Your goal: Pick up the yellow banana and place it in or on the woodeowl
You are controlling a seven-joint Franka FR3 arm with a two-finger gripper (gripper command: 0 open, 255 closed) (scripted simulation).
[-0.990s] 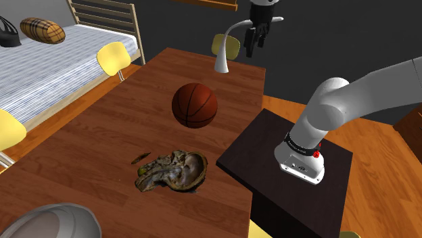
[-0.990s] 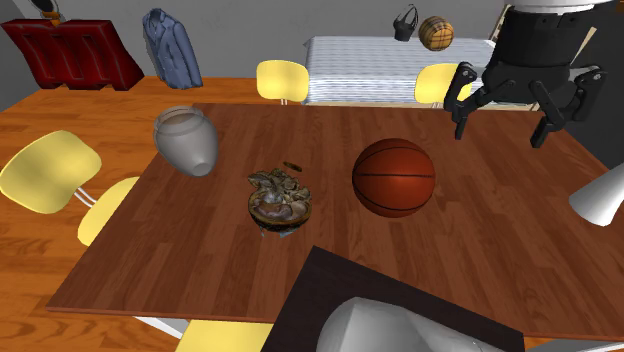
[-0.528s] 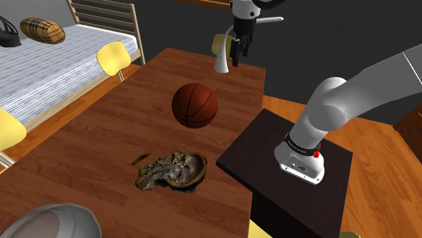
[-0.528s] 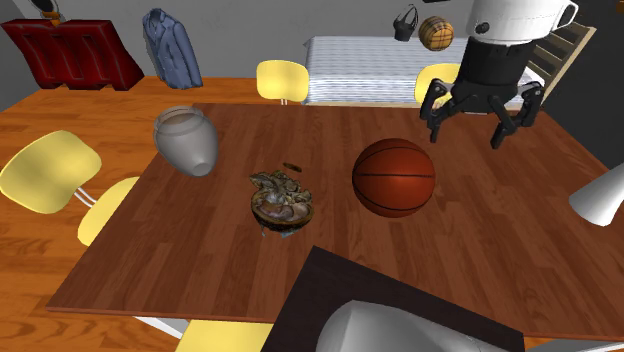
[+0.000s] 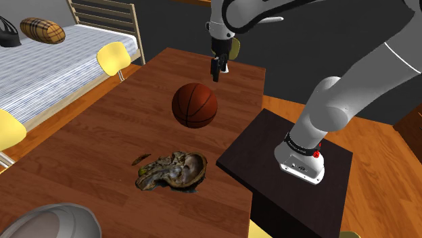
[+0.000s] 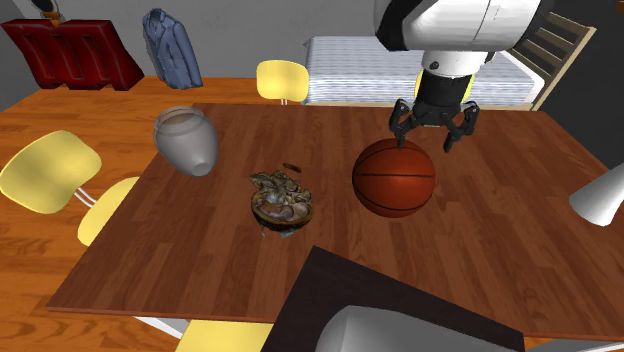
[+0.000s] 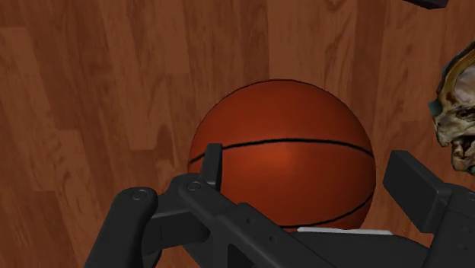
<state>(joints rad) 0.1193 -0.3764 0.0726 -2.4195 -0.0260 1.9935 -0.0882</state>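
so far, nothing of the task is done: your black gripper (image 6: 432, 138) hangs over the far side of an orange-brown basketball (image 6: 394, 178) on the wooden table (image 6: 500, 240), its jaws wide apart and empty, well apart from the bowl (image 5: 191, 169) that is to receive the fruit. the bowl, brown and shallow, sits near the dark stand (image 5: 284, 176), roughly between the ball and a grey vase (image 6: 186, 140). against the bowl, on the side toward the shoulder view's left, lies a mottled olive-brown lump (image 5: 155, 173) with one small yellow-green spot. that lump is your likeliest banana, though no plainly yellow fruit can be made out. you cannot tell where lump ends and bowl begins, nor whether part of it already lies inside. a thin dark sliver (image 5: 141, 158) rests on the table just beside the lump, too small to name. in the wrist view the ball sits under the open fingers (image 7: 213, 164), which do not touch it, and an edge of the mottled mass shows beyond the ball, cut off by the frame. the vase is likewise cut off in the shoulder view. left to do, as you may judge it: carry the gripper across to the lump, settle what it is, close on it, lift, and set it in the bowl.
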